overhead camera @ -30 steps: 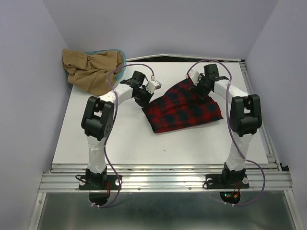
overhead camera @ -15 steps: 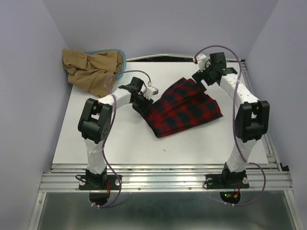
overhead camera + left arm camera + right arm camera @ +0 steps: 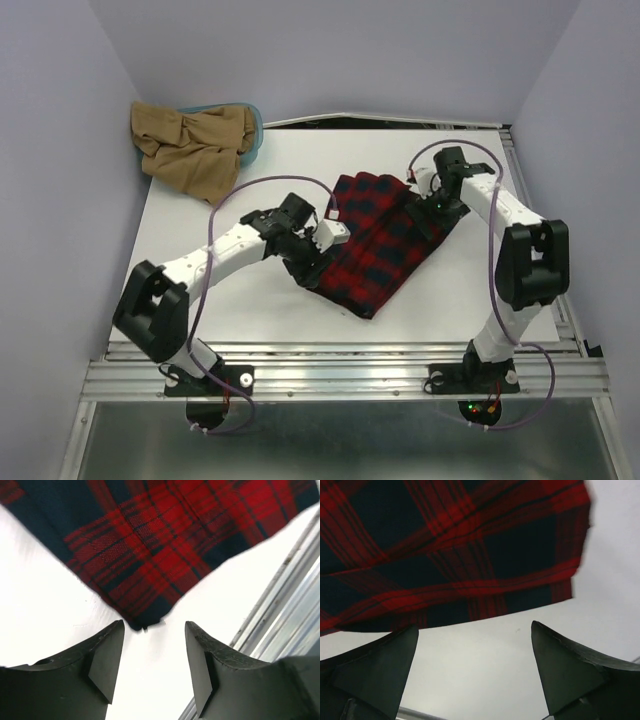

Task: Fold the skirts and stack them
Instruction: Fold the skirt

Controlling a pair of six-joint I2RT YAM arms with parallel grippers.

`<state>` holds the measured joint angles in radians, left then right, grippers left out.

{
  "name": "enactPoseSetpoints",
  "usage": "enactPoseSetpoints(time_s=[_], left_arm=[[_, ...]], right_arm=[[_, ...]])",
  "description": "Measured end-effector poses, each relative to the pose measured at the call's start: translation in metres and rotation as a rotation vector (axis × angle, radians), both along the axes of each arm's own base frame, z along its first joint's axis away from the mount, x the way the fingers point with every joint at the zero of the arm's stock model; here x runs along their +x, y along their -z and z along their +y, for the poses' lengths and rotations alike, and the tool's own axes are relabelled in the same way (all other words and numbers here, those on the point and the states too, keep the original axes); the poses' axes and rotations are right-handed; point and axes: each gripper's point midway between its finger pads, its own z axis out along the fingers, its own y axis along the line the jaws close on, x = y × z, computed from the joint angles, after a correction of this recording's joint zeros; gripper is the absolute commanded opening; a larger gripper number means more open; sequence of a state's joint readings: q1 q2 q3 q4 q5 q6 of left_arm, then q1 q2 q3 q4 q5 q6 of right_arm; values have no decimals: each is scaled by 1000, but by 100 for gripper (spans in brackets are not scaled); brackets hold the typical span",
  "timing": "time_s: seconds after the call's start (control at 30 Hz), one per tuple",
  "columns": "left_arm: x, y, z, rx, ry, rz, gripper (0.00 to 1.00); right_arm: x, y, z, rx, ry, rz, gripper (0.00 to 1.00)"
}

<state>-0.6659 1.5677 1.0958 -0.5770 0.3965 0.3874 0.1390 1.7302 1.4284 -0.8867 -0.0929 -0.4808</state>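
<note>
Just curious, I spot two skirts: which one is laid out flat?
The red plaid skirt, lying flat on the table; the tan skirt sits crumpled on the teal tub.

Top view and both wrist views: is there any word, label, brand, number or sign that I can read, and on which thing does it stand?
No text can be read in any view.
The red and dark navy plaid cloth skirt shows only its check pattern.
The tan-brown cloth skirt, the translucent teal plastic tub and the white table show no marks.

Bright, even light; soft shadows; wrist views slightly blurred.
</note>
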Motion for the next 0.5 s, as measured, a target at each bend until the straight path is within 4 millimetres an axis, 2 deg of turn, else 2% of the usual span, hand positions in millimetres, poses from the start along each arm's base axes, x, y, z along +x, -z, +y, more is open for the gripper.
enactPoseSetpoints(time_s=[0.07,0.2,0.27,0.37,0.43,0.5], left_arm=[[-3,-16,0,-34,2,-34,66],[11,-55,7,-135,-84,-123,66],[21,-68,13,-179,-146,-155,67],[31,-80,28,-222,-220,-208,70],[30,-84,32,-248,-226,-247,70],[25,-85,33,-257,-215,-266,69]], right_arm=[[-9,31,-1,-12,14,97,96],[-7,88,-3,-41,38,231,93],[2,92,-5,-65,55,250,91],[38,90,-2,-68,60,201,91],[64,87,-1,-71,53,151,91],[80,85,-1,-78,47,109,92]])
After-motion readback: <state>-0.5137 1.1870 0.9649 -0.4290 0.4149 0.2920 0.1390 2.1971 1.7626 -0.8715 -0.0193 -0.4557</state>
